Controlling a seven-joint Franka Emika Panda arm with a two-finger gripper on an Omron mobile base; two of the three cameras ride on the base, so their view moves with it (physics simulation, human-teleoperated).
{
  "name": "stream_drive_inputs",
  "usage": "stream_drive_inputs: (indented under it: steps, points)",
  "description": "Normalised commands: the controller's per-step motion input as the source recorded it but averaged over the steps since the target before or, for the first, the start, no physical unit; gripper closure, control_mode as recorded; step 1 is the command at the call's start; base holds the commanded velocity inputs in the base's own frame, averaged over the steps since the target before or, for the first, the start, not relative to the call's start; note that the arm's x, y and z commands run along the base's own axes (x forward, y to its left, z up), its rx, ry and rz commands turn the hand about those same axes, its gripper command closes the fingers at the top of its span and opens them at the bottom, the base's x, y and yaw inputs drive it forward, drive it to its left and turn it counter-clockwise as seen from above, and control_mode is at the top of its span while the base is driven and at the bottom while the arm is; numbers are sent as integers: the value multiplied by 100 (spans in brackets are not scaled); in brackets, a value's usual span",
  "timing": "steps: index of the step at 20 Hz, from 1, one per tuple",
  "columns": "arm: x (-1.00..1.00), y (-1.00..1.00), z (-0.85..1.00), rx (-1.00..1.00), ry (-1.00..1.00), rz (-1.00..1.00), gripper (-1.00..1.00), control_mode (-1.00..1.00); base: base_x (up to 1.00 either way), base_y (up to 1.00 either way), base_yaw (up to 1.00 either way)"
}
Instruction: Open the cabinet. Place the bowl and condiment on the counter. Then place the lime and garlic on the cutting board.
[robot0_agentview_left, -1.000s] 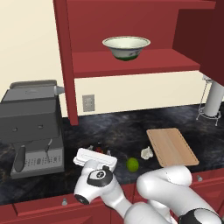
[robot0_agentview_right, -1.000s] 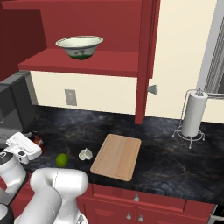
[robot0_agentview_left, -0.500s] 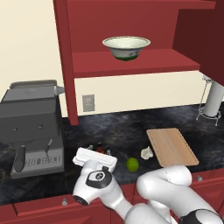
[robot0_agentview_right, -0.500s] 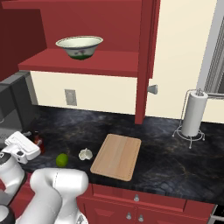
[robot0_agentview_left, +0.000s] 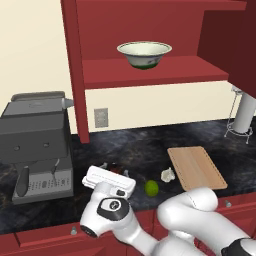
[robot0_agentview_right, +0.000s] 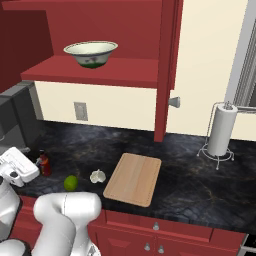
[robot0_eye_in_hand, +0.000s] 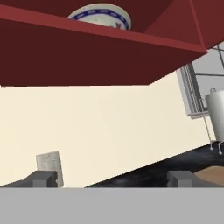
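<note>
Dark red cabinet (robot0_agentview_left: 150, 75): doors open; shelf carries bowl (robot0_agentview_left: 144, 54) alone, nothing seen inside it. Gripper (robot0_eye_in_hand: 111, 178): fully spread, holding nothing. Condiment (robot0_agentview_right: 44, 163) stands near counter (robot0_agentview_right: 200, 185) front edge, beside lime (robot0_agentview_right: 70, 182), garlic (robot0_agentview_right: 98, 176). Advice: rise, grasp bowl by its front rim, lift level.

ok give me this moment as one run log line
cabinet open | bowl on shelf | condiment on counter | gripper open, empty
</note>
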Motion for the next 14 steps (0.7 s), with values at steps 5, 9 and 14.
stream_drive_inputs:
  steps: [5, 9, 14]
  points:
    - [-9, -36, 43, 0, -1, 0, -100, -100, 0, 0, 0]
    - [-22, -7, 57, 0, -1, 0, -100, -100, 0, 0, 0]
    - [-28, -4, 61, 0, -1, 0, -100, -100, 0, 0, 0]
